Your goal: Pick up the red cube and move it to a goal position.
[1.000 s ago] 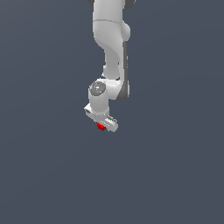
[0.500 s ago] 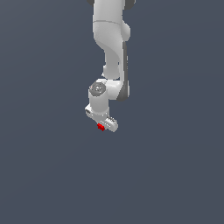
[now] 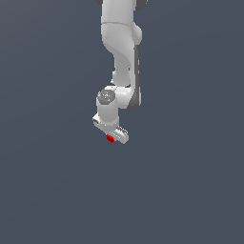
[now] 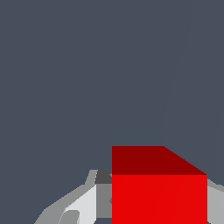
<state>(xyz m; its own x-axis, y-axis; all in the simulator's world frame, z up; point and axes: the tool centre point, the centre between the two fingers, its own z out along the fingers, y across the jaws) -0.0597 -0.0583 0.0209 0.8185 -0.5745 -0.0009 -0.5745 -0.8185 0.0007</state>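
Note:
The red cube point(image 3: 110, 138) is a small bright red block that peeks out under the white gripper point(image 3: 111, 137) in the exterior view, below the white arm point(image 3: 119, 43). In the wrist view the red cube point(image 4: 159, 192) fills the space between the two grey-white fingers point(image 4: 83, 205), with a finger on each side of it. The gripper is shut on the cube. The fingertips are mostly hidden by the hand in the exterior view.
A plain dark grey surface point(image 3: 190, 181) surrounds the arm in every direction. No other object shows in either view.

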